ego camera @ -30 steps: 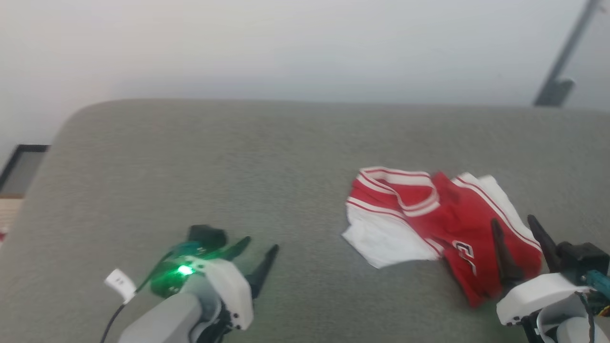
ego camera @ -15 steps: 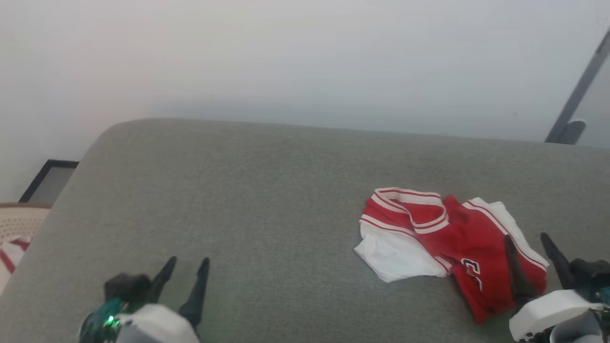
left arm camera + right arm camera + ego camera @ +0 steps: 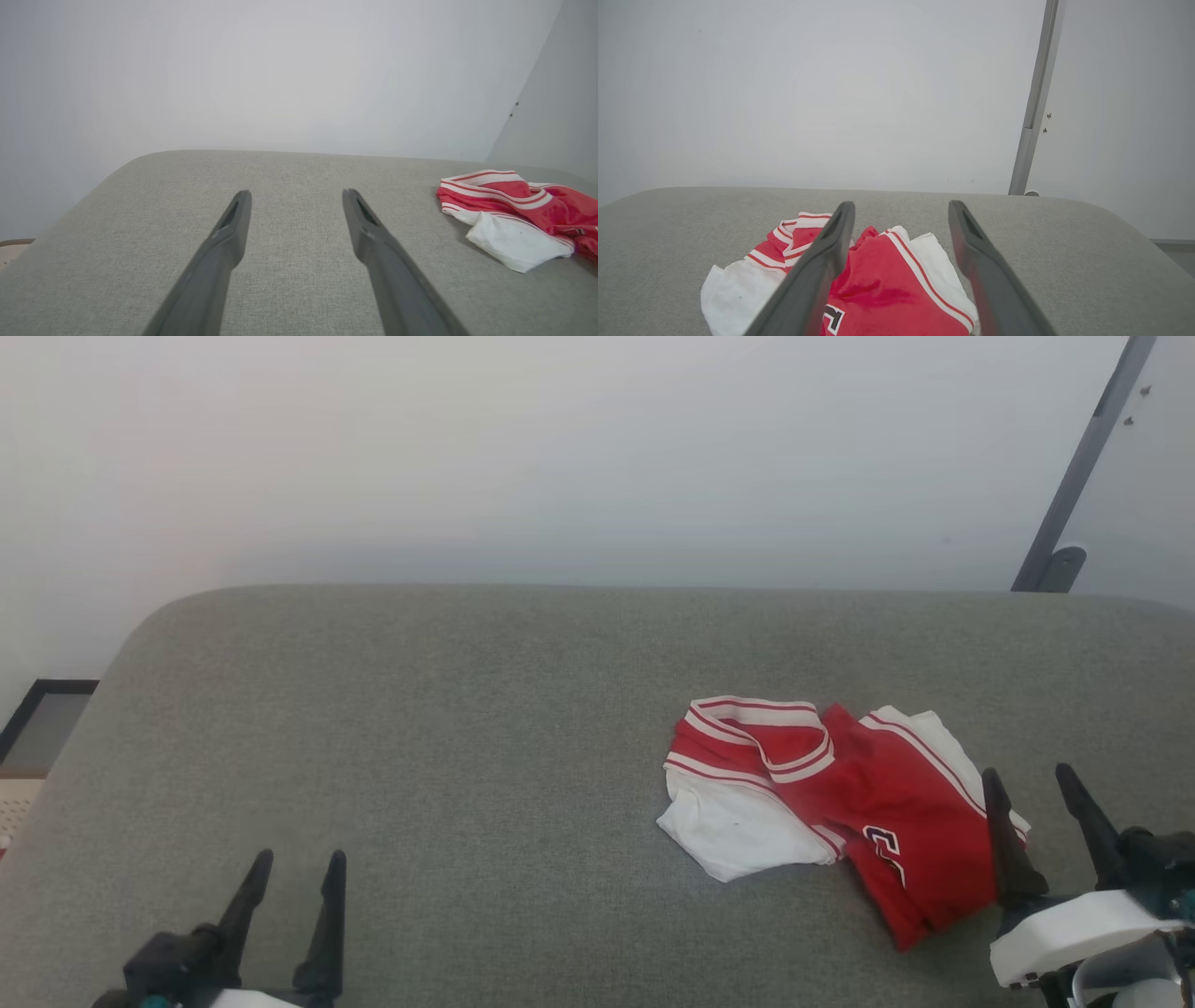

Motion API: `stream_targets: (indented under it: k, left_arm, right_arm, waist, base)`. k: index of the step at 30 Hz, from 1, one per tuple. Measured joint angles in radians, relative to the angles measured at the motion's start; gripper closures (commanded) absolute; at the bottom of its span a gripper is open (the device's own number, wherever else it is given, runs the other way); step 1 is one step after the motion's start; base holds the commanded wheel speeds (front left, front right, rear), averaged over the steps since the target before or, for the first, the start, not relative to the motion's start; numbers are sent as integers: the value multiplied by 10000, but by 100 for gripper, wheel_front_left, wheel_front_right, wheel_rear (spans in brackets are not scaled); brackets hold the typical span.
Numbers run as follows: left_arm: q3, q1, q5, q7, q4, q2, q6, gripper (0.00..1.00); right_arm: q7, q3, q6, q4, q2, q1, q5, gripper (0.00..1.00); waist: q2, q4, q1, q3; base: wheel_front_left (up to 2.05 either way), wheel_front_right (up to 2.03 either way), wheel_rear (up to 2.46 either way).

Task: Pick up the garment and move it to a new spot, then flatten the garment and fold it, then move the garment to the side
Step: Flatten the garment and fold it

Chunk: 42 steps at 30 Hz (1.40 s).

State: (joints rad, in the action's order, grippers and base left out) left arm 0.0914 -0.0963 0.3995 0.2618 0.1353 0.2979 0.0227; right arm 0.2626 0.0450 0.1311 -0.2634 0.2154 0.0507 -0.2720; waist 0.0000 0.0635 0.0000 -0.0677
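Grey padded surface (image 3: 420, 728) | garment (image 3: 896, 803) bunched | R fingers (image 3: 1006, 849) spread, by it

The garment (image 3: 878, 784), lying right of centre in the frame, is showing dark, white-outlined block letters (image 3: 884, 847), creased and cut off; nothing is reading clearly.

A grey woven cushion top (image 3: 420, 756) with rounded corners is stretching across the foreground, backing onto a plain white wall (image 3: 560, 457). A slim grey post (image 3: 1074, 476) is running up that wall at the right (its foot is showing just beyond the cushion's far edge). A dark-framed panel (image 3: 42, 723) is sitting low at the left.
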Motion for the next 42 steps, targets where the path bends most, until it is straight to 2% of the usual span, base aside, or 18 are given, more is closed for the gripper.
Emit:
stream_targets:
  k: [6,17,20,26,29,30,35,38,42]
  left_arm:
    - [-416,-241,-493,-2,109,-529,313,0]
    - [-959,-273,-966,0,151,-1104,700,0]
    - [-991,-273,-1039,0,140,-1292,769,0]
    - [-974,-151,-1193,-2,276,-1626,882,0]
    - [-907,158,-1239,0,297,-1791,920,0]
    - [-907,158,-1239,0,297,-1791,920,0]
    - [-794,619,-1392,0,353,-1948,980,0]
    - [-711,924,-1457,-2,366,-2061,1007,0]
    - [-640,1247,-1507,0,389,-2142,1022,0]
  right_arm:
    - [0,-48,0,-84,-6,-13,-12,0]
    - [-115,-324,0,-489,173,47,-111,0]
    - [-918,-861,0,-769,708,562,-332,0]
    - [-3802,-2606,4,-1452,2721,2272,-1325,0]
    - [-5381,-3352,2,-1745,3580,3234,-2577,0]
    - [-5381,-3352,2,-1745,3580,3234,-2577,0]
    - [-7875,-4470,4,-2320,4633,4506,-4763,0]
    - [-8495,-4775,4,-2717,5102,5226,-5494,0]
    - [-8587,-5346,4,-3127,5478,5897,-5908,0]
  waist:
    - [0,-8,0,74]
    - [0,-2,0,95]
    - [0,-6,0,203]
    - [0,51,0,577]
    - [0,138,0,895]
    - [0,138,0,895]
    - [0,320,0,1559]
    - [0,444,0,1978]
    - [0,633,0,2528]
  base:
    - [0,0,0]
    - [0,0,0]
    - [0,0,0]
    - [0,0,0]
    - [0,0,0]
    - [0,0,0]
    - [0,0,0]
    - [0,0,0]
    - [0,0,0]
